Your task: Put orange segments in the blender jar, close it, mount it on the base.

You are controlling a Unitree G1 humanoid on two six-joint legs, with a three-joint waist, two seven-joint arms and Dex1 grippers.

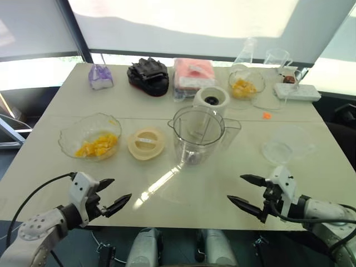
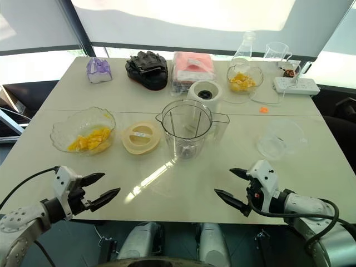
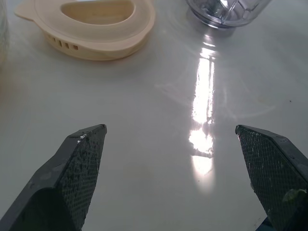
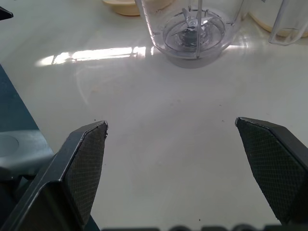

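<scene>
Blender jar (image 1: 197,136) stands upright mid-scene, long axis vertical, mouth up, handle pointing right. One lid (image 1: 146,143) lies flat just left of it, and one base (image 1: 211,101) stands just behind it. Two bowls hold orange segments: near-left bowl (image 1: 75,133) and far-right bowl (image 1: 257,80). Left gripper (image 1: 120,188) and right gripper (image 1: 236,187) are near, fingers spread wide, holding nothing.

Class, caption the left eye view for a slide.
Left gripper and right gripper, open, face empty jar, lid and orange-segment bowl.

Clear jar (image 1: 196,136) upright (empty), lid (image 1: 146,143) beside
</scene>
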